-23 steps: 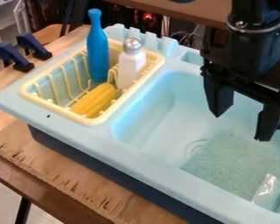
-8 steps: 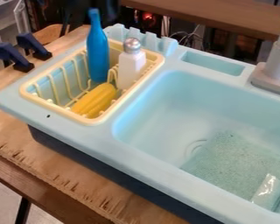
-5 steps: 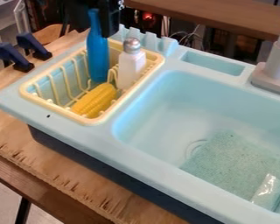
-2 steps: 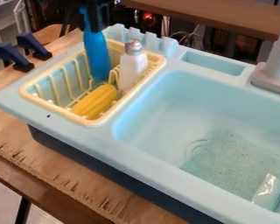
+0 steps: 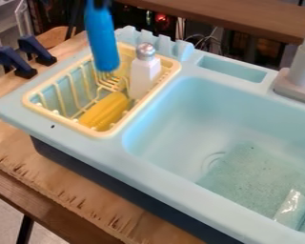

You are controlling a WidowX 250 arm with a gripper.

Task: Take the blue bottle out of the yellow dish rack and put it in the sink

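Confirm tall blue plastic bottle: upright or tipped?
Roughly upright: the bottle hangs base-down, clear of the floor of the yellow plastic dish rack.

Wooden surface under a toy sink

A light-brown wooden surface (image 5: 21, 143) runs from the upper left to the bottom. Its front edge is rough and splintered, with dark gouges along the grain. Just below that edge is a darker brown wooden strip (image 5: 40, 207), and a thin black leg (image 5: 25, 231) shows beneath at the lower left. The pale blue toy sink (image 5: 91, 148) sits upright on the wood, its dark blue base (image 5: 116, 183) along the front, and its near side slants down to the right. At the left, two dark blue clamps (image 5: 14, 63) with black lower ends stand side by side near the sink's far left side.
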